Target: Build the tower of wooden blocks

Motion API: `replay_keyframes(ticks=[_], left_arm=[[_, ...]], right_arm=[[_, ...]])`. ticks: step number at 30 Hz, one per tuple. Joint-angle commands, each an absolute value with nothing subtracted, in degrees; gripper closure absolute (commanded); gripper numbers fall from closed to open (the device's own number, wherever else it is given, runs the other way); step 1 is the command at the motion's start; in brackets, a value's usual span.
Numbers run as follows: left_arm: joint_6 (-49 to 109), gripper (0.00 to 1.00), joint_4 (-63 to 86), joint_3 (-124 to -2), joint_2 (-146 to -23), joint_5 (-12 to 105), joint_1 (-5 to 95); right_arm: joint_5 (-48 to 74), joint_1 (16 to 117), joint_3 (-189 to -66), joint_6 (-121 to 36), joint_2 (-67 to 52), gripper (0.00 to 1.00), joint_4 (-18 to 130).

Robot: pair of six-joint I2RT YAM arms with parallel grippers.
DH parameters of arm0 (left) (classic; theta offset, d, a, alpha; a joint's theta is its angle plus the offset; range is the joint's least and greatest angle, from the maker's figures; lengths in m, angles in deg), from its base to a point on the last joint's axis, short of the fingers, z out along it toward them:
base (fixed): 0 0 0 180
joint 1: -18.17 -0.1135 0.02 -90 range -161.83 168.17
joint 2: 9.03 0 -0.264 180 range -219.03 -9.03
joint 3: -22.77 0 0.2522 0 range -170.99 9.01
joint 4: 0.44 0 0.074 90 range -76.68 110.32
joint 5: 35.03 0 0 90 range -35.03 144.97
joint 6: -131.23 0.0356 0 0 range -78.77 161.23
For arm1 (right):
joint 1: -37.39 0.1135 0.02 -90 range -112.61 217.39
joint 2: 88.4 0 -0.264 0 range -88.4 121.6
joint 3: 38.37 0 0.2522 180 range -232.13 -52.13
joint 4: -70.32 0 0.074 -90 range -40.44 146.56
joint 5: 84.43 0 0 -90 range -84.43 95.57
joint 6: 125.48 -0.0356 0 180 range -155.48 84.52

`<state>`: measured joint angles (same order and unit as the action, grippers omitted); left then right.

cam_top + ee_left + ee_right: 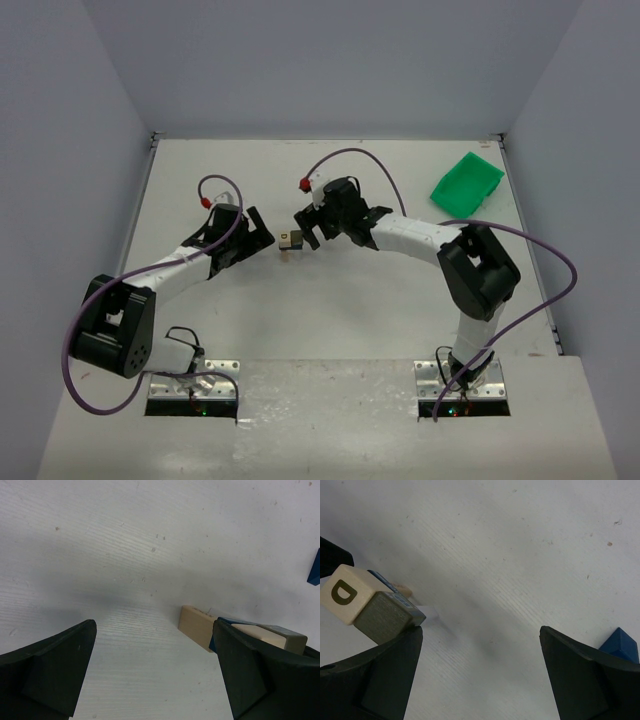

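Note:
The wood block tower (pixel 290 241) stands mid-table between my two grippers. It has a flat tan block (pixel 196 624) at the bottom and a blue layer above. On top sit a cream cube marked D and an olive cube side by side. My left gripper (pixel 257 234) (pixel 154 626) is open just left of the tower, which is partly hidden behind its right finger. My right gripper (pixel 309 227) (pixel 480 630) is open just right of the tower, with only bare table between its fingers. A loose blue block (pixel 619 644) (pixel 314 569) lies beyond the right gripper.
A green plastic bin (pixel 467 181) sits at the back right of the white table (pixel 330 300). Grey walls enclose the table on three sides. Purple cables loop from both arms.

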<state>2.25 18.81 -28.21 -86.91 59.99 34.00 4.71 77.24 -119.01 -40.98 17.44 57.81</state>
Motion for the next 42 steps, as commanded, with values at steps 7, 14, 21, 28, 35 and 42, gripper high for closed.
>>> replay_keyframes(ticks=[7, 14, 21, 28, 35, 42], left_arm=[[3.2, 0.00, 16.9, -30.7, -87.4, 59.2, 35.0], [3.3, 0.00, 16.8, -30.9, -87.7, 59.3, 35.4], [3.4, 0.00, 16.9, -31.1, -87.7, 59.4, 35.9], [3.4, 0.00, 17.5, -30.8, -87.7, 60.1, 36.3], [2.9, 0.00, 18.3, -30.8, -87.6, 61.5, 36.3], [2.9, 0.00, 18.4, -30.8, -87.6, 61.5, 36.3]], right_arm=[[4.8, 78.7, -121.1, -39.4, 16.0, 0.01, 59.1], [3.4, 78.9, -120.4, -40.2, 15.1, 0.01, 58.7], [0.8, 78.8, -119.9, -40.4, 14.3, 0.01, 58.9], [1.9, 78.8, -120.2, -40.5, 14.3, 0.01, 58.4], [0.6, 78.8, -120.9, -40.2, 14.8, 0.01, 57.4], [-0.3, 78.8, -121.8, -40.5, 15.5, 0.01, 56.7]])
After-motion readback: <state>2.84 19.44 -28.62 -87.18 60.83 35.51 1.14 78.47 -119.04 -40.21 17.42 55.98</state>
